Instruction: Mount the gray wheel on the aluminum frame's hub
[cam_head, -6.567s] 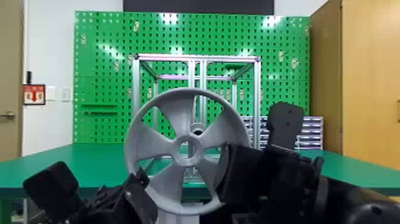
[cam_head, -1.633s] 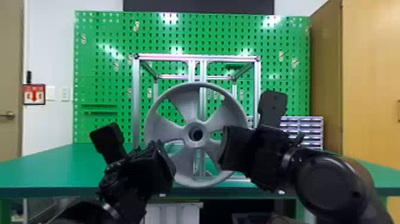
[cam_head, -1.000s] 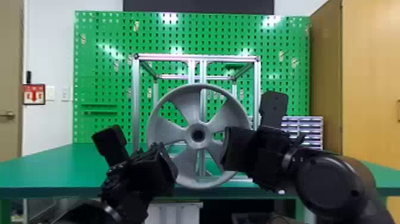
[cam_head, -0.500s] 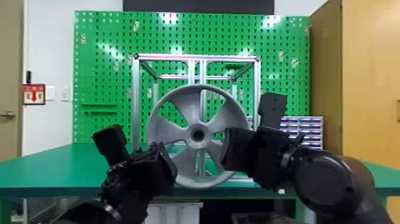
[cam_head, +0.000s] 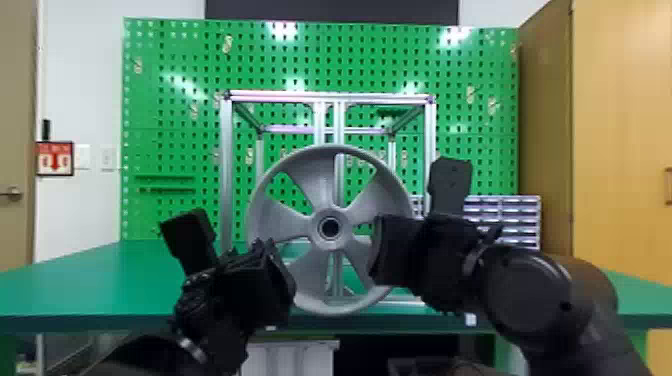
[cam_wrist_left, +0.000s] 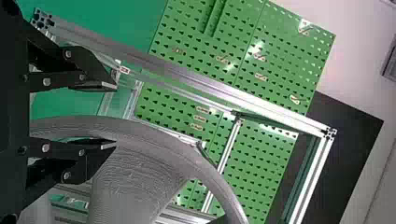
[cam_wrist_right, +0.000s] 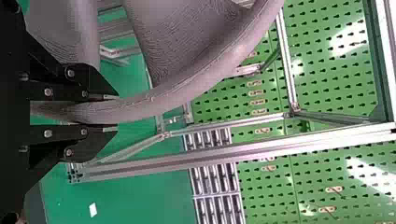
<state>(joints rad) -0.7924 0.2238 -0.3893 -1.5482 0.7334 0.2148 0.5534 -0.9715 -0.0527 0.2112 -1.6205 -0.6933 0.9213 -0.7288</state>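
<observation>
The gray wheel (cam_head: 320, 185) stands upright before the aluminum frame (cam_head: 227, 175), its center bore against the frame's middle uprights; the frame's hub is hidden behind it. At the wheel's lower left is my left gripper (cam_head: 280, 280), and at its right side my right gripper (cam_head: 382, 250). In the left wrist view the left gripper (cam_wrist_left: 116, 115) is open, its two fingers apart, one overlapping the wheel (cam_wrist_left: 140, 177) near its rim. The right wrist view has the right gripper (cam_wrist_right: 113, 112) shut on the rim of the wheel (cam_wrist_right: 187, 93), one finger on either side.
The frame stands on a green table (cam_head: 100, 280) with a green pegboard (cam_head: 170, 125) behind it. Small drawers (cam_head: 505, 215) stand to the right, behind the right arm. A white cabinet (cam_head: 295, 357) is below the table's front edge.
Since the oldest view, the wheel has shifted away toward the frame, slightly up and right, with the right gripper. My left gripper has moved up and right beside it. Over the last second both arms are nearly still.
</observation>
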